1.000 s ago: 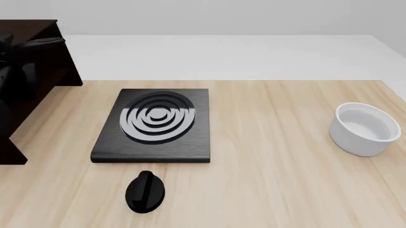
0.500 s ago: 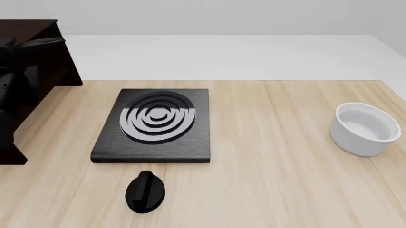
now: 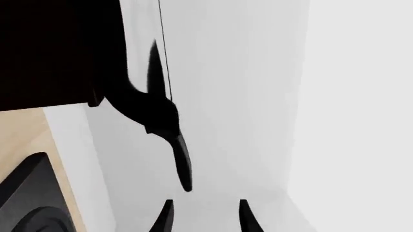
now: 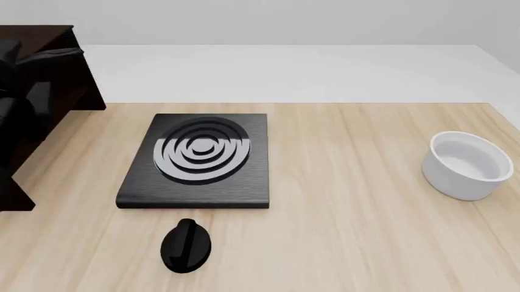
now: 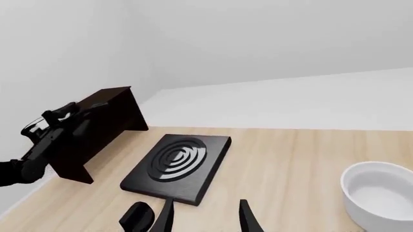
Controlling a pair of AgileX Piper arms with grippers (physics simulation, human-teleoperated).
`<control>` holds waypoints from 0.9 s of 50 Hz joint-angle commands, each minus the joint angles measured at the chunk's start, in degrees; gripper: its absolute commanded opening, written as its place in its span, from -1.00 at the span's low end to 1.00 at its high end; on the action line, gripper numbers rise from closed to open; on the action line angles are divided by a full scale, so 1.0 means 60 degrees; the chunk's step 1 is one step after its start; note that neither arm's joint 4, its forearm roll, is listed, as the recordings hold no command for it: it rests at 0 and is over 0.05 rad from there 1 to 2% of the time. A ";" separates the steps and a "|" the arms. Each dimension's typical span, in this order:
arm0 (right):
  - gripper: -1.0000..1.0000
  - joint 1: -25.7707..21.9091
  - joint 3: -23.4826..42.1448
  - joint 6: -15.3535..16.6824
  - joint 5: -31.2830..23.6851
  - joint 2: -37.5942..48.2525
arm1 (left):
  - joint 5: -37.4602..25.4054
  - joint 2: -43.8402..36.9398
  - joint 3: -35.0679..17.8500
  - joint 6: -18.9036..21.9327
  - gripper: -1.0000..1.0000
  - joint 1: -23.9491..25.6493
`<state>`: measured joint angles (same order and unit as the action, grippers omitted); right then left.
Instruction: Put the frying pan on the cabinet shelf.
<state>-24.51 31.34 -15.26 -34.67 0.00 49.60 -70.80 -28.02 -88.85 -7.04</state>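
In the left wrist view the frying pan [image 3: 147,107] shows as a black shape jutting from the edge of the dark cabinet [image 3: 58,53]. Its thin handle [image 3: 181,162] points toward the camera. The pan's body merges with the dark wood, so I cannot tell how it rests on the cabinet shelf. My left gripper [image 3: 205,218] is open, a short way off the handle's tip, with nothing between its fingers. In the front view the cabinet [image 4: 57,91] stands at the far left with my black left arm [image 4: 18,103] against it; the pan is not distinguishable there. My right gripper [image 5: 205,218] hangs open above the table.
A square black burner plate [image 4: 199,159] with silver rings lies left of centre on the light wooden tabletop [image 4: 349,225]. A black oval knob [image 4: 187,245] sits in front of it. A white bowl [image 4: 467,165] stands near the right edge.
My left arm has shifted slightly against the cabinet, with its upper part now a little higher. The plate, knob and bowl have not moved.
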 commanded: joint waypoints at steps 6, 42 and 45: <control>1.00 0.0008 0.0059 -0.0002 -0.0027 0.0000 | -0.0882 0.1883 0.0846 0.0477 1.00 0.0729; 1.00 -0.0022 -0.0127 0.0295 0.0183 0.0000 | -0.6226 0.8012 0.1743 0.1620 1.00 0.2164; 1.00 -0.0040 -0.0125 0.0308 0.0182 0.0000 | -0.6649 0.8525 0.1926 0.1613 1.00 0.2237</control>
<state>-24.56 30.53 -13.80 -33.57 0.00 19.53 -30.02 -17.97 -80.90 4.21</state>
